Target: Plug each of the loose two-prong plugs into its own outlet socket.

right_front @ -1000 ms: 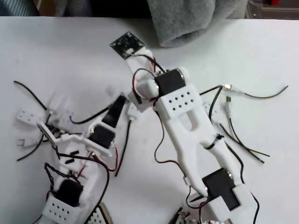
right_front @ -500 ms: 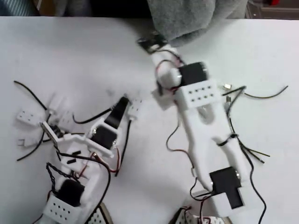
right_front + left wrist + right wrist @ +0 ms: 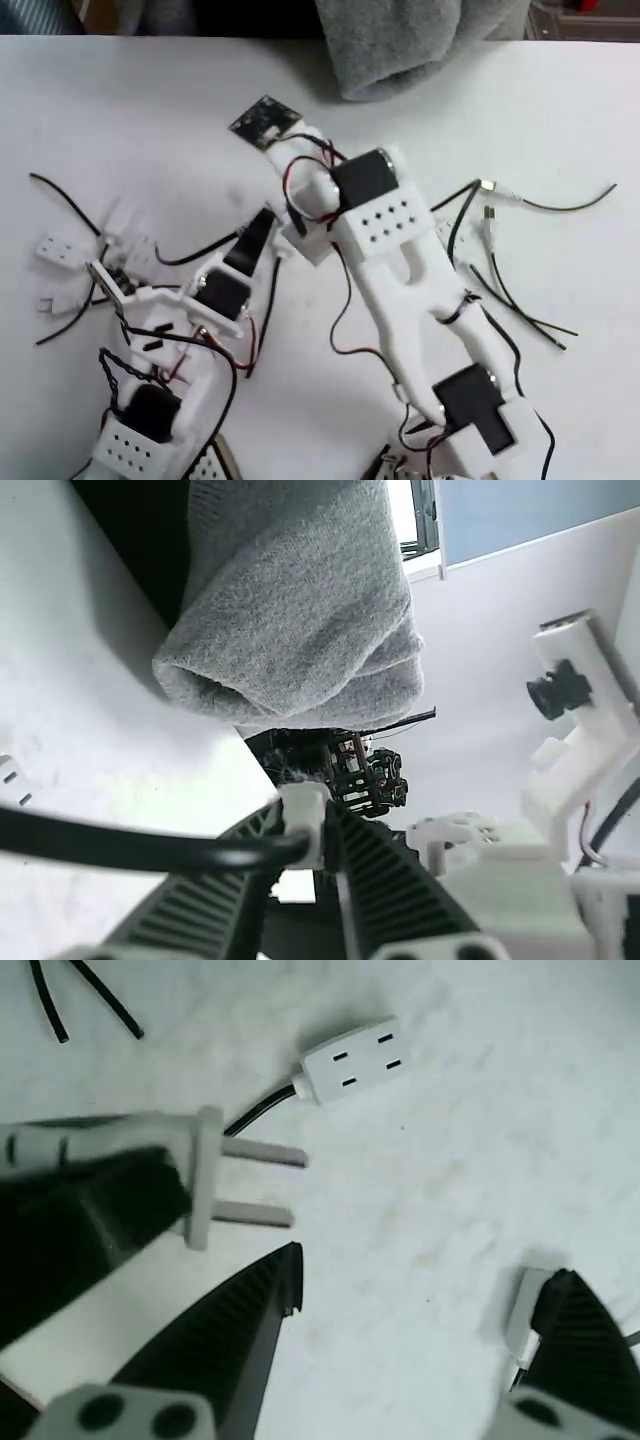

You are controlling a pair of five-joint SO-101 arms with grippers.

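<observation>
- The left hand [image 3: 306, 850] is clamped on a two-prong plug [image 3: 205, 1180]. It pinches the white body right behind the flange, black cord trailing out the back and both prongs sticking out bare over the worktop [image 3: 450, 1160].
- The right hand [image 3: 425, 1272] is spread wide with nothing in it, hovering close to that plug.
- An outlet socket [image 3: 352, 1060] lies on the worktop just past the prongs, not touching them. Its slotted face is showing and it has its own black cord.
- Handling guess: both pieces look like light, hard plastic, so the socket will probably skate away when pushed unless something pins it. I'd grab it by the long sides, clear of the slots. The prongs are thin metal, so a crooked push could bend them. The cords look springy and may tug things off line.
- Hard to make out: a white piece [image 3: 520, 1312] sits half hidden behind one right finger, and I can't tell if it's a plug or a socket. From above, the right arm covers its own hand. More white bits [image 3: 55, 250] and loose cords [image 3: 520, 205] sit off to the sides, too tangled to count.
</observation>
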